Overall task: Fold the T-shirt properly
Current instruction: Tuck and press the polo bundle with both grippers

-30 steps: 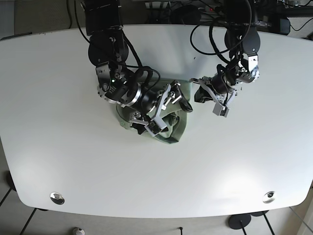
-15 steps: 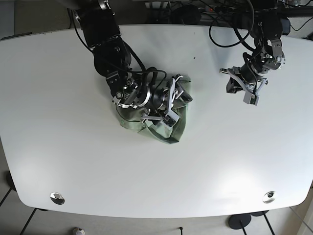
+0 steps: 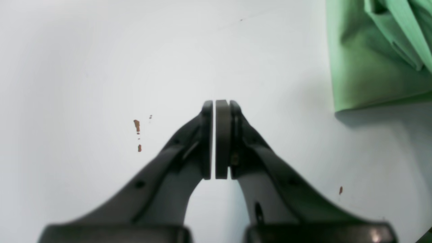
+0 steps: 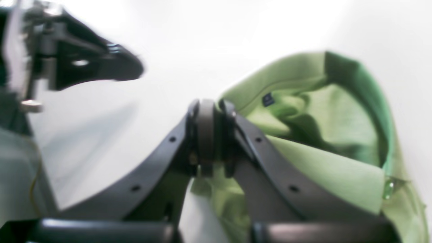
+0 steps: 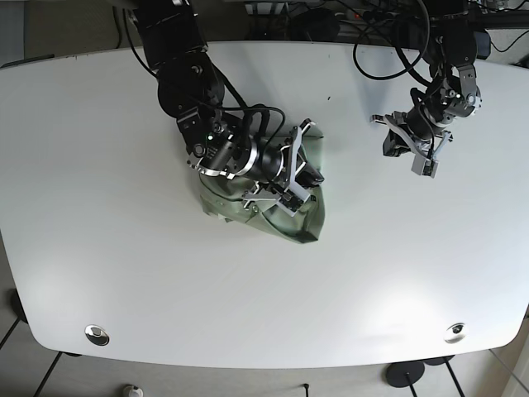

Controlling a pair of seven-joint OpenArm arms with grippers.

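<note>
The light green T-shirt point(image 5: 302, 225) lies crumpled in a heap at the middle of the white table point(image 5: 372, 273). My right gripper point(image 5: 307, 178) is low over its right part, shut, with a fold of cloth caught between the pads. In the right wrist view, the right gripper point(image 4: 206, 104) has the shirt's collar and label point(image 4: 320, 141) just beyond it. My left gripper point(image 5: 387, 136) is to the right of the shirt and apart from it, shut and empty. In the left wrist view, the left gripper point(image 3: 215, 103) hangs over bare table, with a shirt edge point(image 3: 364, 67) at the top right.
Small brown specks point(image 3: 136, 125) mark the table near my left gripper. Two metal insets point(image 5: 97, 333) point(image 5: 454, 332) sit near the front edge. Cables hang behind the back edge. A blurred black arm part point(image 4: 84, 64) shows at the top left of the right wrist view.
My left gripper pulled away from the shirt to the right and up, then stayed. My right gripper shifted right and the shirt's lower right fold moved right with it.
</note>
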